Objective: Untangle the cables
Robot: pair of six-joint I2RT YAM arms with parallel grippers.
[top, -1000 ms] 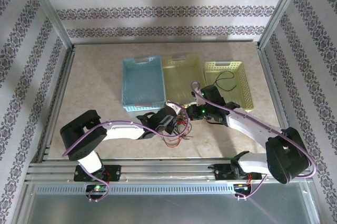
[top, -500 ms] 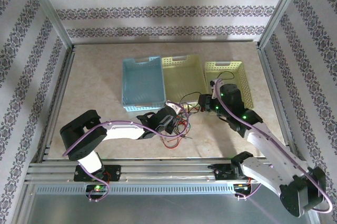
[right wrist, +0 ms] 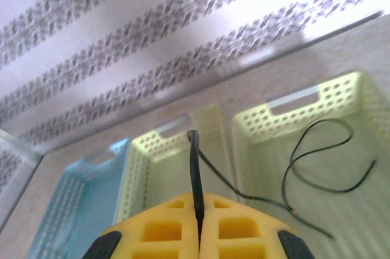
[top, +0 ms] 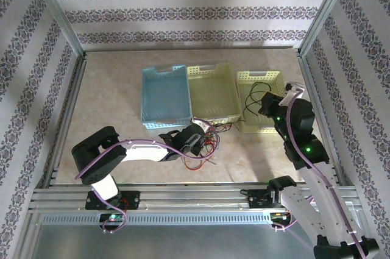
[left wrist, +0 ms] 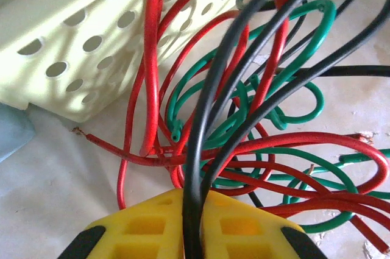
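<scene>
Wrist close-up: left jaws clamp a black cable [left wrist: 207,113] above the tangled cables [left wrist: 268,149] on the counter [left wrist: 55,180]; overhead, the right arm [top: 298,131] stands raised, right jaws pinching another black strand [right wrist: 195,167] above the baskets [top: 262,75].

cables [left wrist: 210,103]: glossy smooth plastic sheath | basket [left wrist: 61,3]: matt perforated plastic | table [left wrist: 49,180]: smooth matt, stone-look

The right gripper [top: 266,104], clamped on a thin black wire [right wrist: 195,167], has moved rightward from the red, green and black wire tangle [top: 207,140] to above the pale-yellow perforated plastic basket [top: 262,76]. The wire has left the tangle. Its free end now trails into that basket.
</scene>
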